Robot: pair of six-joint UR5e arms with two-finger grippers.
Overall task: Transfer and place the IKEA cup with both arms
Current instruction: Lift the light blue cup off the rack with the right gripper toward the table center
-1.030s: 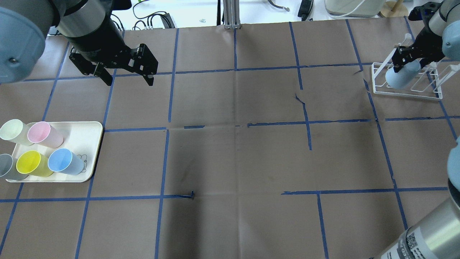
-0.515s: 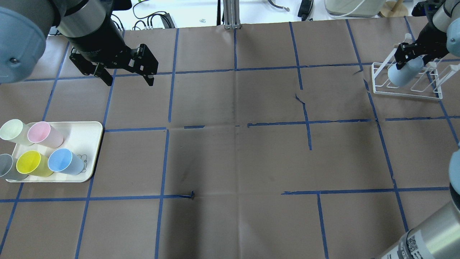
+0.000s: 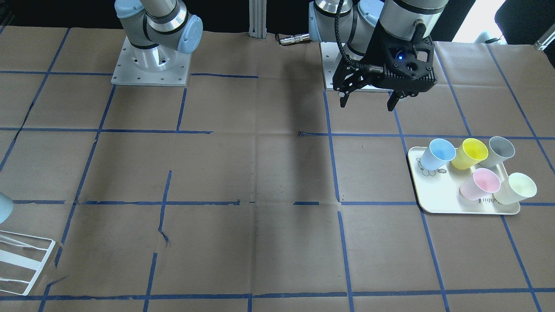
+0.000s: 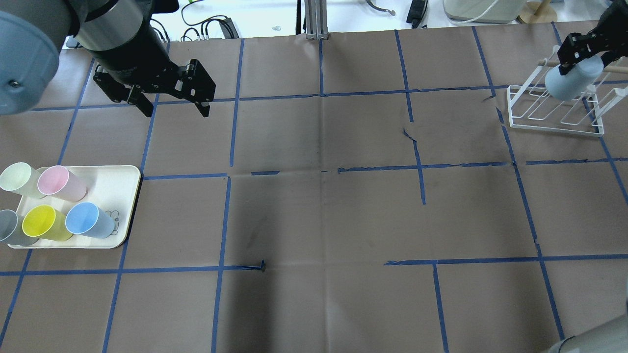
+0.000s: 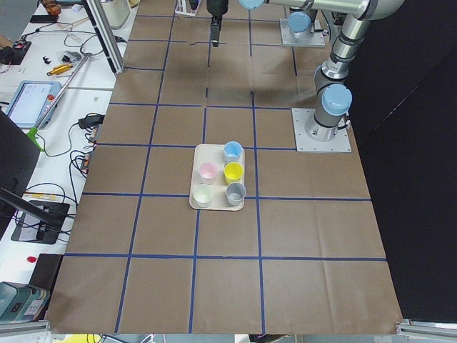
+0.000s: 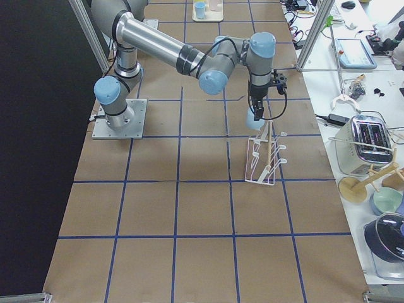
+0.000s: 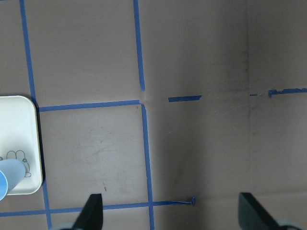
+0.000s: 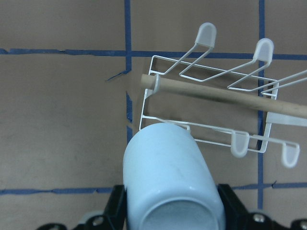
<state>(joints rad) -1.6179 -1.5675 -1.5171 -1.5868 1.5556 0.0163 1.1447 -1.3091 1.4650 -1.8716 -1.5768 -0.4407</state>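
Observation:
My right gripper [image 4: 584, 46] is shut on the pale-blue IKEA cup [image 4: 571, 81] and holds it tilted, mouth outward, above the white wire rack [image 4: 554, 129]. In the right wrist view the cup [image 8: 170, 177] sits between the jaws, over the rack's near rail, and the rack's wooden dowel [image 8: 216, 93] lies beyond it. My left gripper [image 4: 175, 112] is open and empty above the table at the far left. It also shows in the front-facing view [image 3: 367, 105]. A second pale-blue cup [image 4: 88, 220] stands on the white tray [image 4: 110, 184].
The tray also holds a pink cup [image 4: 56, 180], a yellow cup [image 4: 43, 221], a pale green cup [image 4: 17, 177] and a grey cup [image 4: 7, 226]. An aluminium post [image 4: 316, 19] and cables lie at the table's far edge.
My right gripper has moved up and to the right with the cup, from low in the rack to above it. My left arm has not moved.

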